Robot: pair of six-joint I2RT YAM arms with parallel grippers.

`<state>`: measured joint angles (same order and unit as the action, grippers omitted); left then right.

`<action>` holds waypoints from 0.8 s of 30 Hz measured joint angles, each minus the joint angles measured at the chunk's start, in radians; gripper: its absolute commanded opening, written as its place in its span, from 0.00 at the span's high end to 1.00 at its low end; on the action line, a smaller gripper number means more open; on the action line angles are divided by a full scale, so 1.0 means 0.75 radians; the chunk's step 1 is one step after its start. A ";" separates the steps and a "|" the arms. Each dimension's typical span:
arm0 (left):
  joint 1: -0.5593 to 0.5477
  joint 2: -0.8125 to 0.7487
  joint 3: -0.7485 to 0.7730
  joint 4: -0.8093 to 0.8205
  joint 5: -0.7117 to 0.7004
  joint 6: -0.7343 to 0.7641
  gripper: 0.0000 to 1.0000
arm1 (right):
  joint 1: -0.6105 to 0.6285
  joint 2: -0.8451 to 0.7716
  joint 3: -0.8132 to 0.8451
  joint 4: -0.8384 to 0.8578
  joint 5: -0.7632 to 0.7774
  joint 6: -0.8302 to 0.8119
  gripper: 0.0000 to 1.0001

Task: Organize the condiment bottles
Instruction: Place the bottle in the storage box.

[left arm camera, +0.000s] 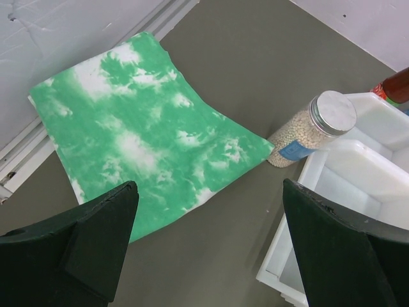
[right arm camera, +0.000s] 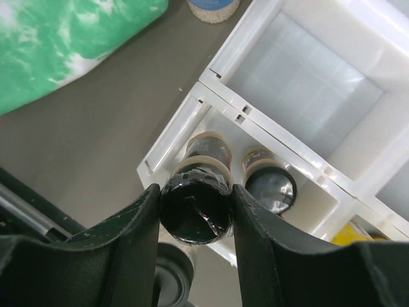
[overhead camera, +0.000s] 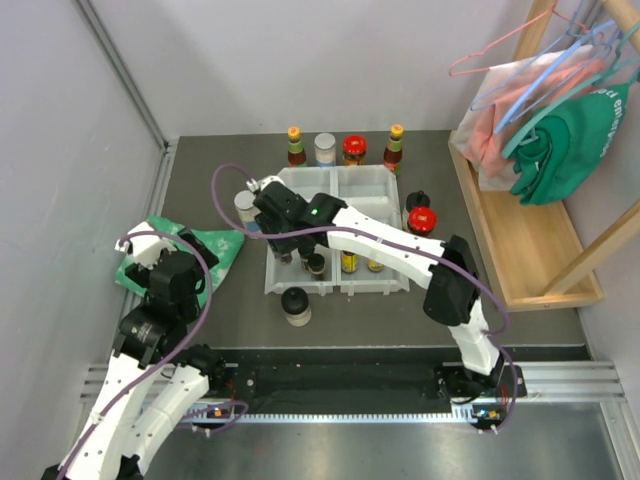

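Tray [right arm camera: 176, 134] lies beneath the right claw [right arm camera: 195, 192]; cloth [left arm camera: 140, 128] beneath the left claw [left arm camera: 209, 192], gaping wide. The right claw pinches a small dark jar [right arm camera: 195, 214] at its cap: likely glass, light, slippery, so squeeze the sides.

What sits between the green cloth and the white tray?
A clear jar of pale beads, silvery lid, stands there, at a corner of the green cloth and beside the white tray. The left wrist view shows it.
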<state>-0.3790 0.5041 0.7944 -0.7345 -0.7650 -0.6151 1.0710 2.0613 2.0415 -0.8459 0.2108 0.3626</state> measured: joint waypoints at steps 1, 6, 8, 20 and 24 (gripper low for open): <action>0.000 0.000 0.000 0.000 -0.003 0.000 0.01 | 0.000 0.020 -0.003 0.006 0.004 0.003 1.00; 0.000 -0.001 0.000 0.000 -0.005 0.000 0.01 | 0.000 0.065 -0.067 0.042 0.024 0.016 1.00; 0.000 -0.007 0.000 0.000 -0.004 0.000 0.01 | 0.000 0.072 -0.097 0.053 0.032 0.021 1.00; 0.000 -0.085 -0.017 0.001 0.013 -0.006 0.01 | 0.000 0.214 -0.018 0.123 0.093 0.030 1.00; 0.000 -0.147 -0.029 0.011 0.027 -0.001 0.01 | -0.001 0.230 -0.005 0.148 0.102 0.031 1.00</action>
<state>-0.3790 0.3939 0.7727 -0.7265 -0.7448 -0.6155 1.0706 2.2341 2.0380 -0.7349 0.2874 0.3855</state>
